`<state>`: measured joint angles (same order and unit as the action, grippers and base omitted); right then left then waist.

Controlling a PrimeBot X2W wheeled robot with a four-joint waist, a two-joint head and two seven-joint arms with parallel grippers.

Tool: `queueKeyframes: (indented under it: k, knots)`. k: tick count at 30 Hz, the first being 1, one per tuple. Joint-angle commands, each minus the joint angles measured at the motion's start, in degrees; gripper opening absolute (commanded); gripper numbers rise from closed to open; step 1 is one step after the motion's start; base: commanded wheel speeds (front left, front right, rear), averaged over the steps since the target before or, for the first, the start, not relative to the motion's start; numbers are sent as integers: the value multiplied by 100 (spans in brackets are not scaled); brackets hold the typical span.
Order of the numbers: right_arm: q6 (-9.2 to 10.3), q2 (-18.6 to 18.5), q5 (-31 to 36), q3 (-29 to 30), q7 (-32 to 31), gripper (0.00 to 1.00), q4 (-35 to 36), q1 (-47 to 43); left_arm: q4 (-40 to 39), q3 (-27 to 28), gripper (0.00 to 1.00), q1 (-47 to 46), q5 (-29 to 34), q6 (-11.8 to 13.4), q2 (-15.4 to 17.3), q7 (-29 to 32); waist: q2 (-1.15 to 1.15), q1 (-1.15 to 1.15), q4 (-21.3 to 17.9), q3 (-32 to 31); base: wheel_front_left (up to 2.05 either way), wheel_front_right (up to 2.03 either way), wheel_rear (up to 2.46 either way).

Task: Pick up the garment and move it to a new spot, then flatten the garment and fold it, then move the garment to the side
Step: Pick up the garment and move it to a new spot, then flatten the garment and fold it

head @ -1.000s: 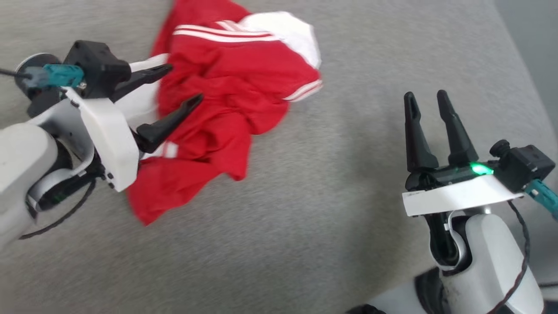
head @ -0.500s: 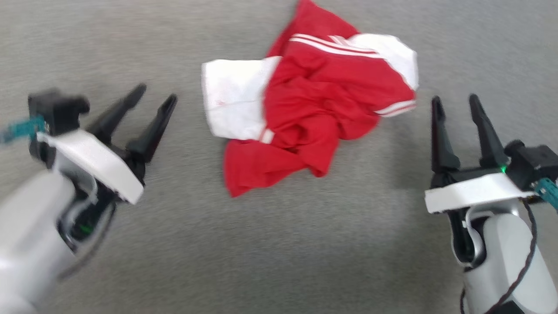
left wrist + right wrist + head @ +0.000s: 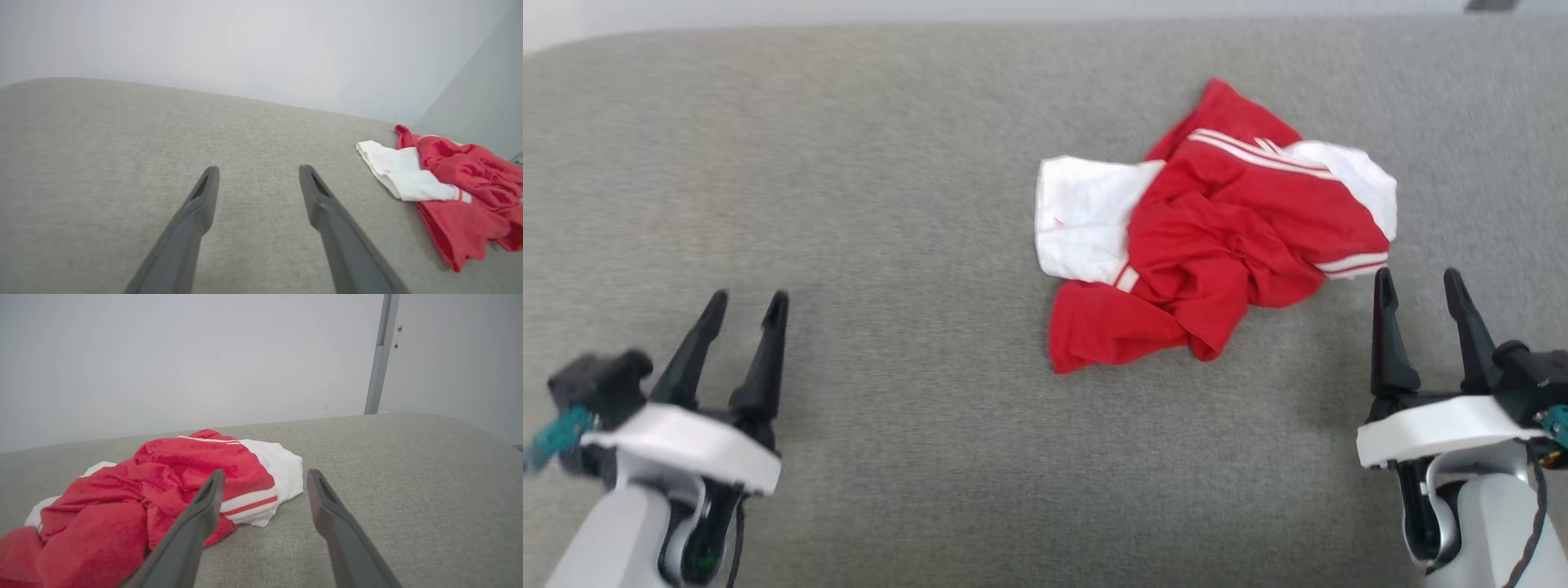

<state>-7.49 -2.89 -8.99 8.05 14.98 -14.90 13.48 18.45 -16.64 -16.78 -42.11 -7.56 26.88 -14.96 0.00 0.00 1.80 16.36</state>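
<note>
1. A red jersey T-shirt (image 3: 1217,245) with white sleeves and striped trim lies crumpled on a grey fabric surface (image 3: 890,204), right of centre in the head view.
2. The left tool (image 3: 750,298) hovers well apart from it, fingers spread wide, gripping nothing.
3. The right tool (image 3: 1416,276) sits just beside the shirt, likewise spread wide and empty.

Red garment (image 3: 1217,245) with white sleeves, red-white striped trim, grey surface (image 3: 890,245)
</note>
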Motion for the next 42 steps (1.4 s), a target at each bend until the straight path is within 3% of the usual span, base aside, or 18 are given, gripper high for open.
queueKeyframes:
  k: [1, 6, 13, 21, 29, 34, 37, 42]
  knots:
    - [0, -6, 23, 17, 29, 100, 24, -61, -78, 153, 100, 167, 185, 15, -81, -28, 0, 0, 133, -165, 0, 0, 0]
    - [0, -6, 47, -20, 29, 100, 91, -188, -390, 822, 100, 772, 1024, 15, -332, -28, 0, 0, 182, -345, 0, 0, 0]
    - [0, -6, 48, 45, 29, 100, 266, -389, -884, 1512, 100, 1360, 1571, 15, -691, -29, 0, 0, 187, -519, 0, 0, 0]
    - [0, -6, -6, 111, 29, 100, 323, -518, -1042, 1605, 100, 1561, 1667, 15, -853, -29, 0, 0, 147, -533, 0, 0, 0]
    - [0, -5, -54, 15, 29, 100, 318, -371, -1111, 1609, 100, 1571, 1655, 15, -795, -29, 0, 0, 9, -445, 0, 0, 0]
    - [0, -5, -126, -116, 29, 100, 358, -240, -1180, 1247, 100, 1244, 1541, 15, -454, -29, 0, 0, -131, -285, 0, 0, 0]
    - [0, -4, -195, -208, 29, 100, 386, -151, -1208, 727, 100, 745, 1522, 15, -10, -29, 0, 0, -248, -135, 0, 0, 0]
    - [0, -2, -360, -333, 29, 100, 489, 67, -1057, -584, 100, -599, 937, 15, 941, 219, 0, 0, -504, 276, 0, 0, 0]
